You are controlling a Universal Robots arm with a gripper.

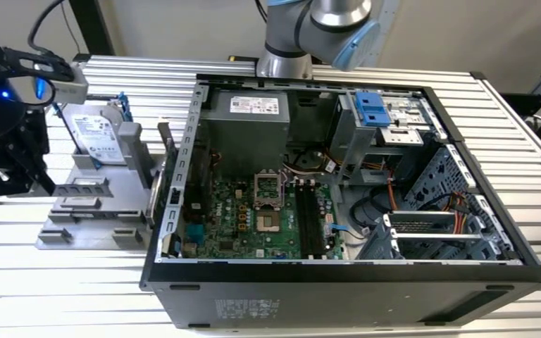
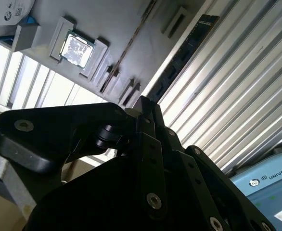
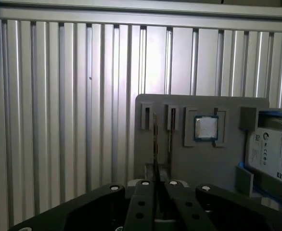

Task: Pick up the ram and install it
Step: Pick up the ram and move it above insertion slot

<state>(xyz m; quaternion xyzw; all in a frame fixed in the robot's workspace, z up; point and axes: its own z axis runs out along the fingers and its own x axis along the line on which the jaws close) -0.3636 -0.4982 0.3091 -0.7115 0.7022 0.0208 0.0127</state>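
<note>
At the exterior view's left, the end effector (image 1: 22, 184) hangs beside the grey fixture (image 1: 92, 211), apparently clenched on the ram. The ram (image 1: 84, 188) stands on edge in the jaws, its long axis running left-right in this view. It is probably light, stiff, thin and fragile, so grip its 2 flat faces mid-length. Further right, the open computer case (image 1: 346, 274) shows the black motherboard slots (image 1: 313, 222).
</note>
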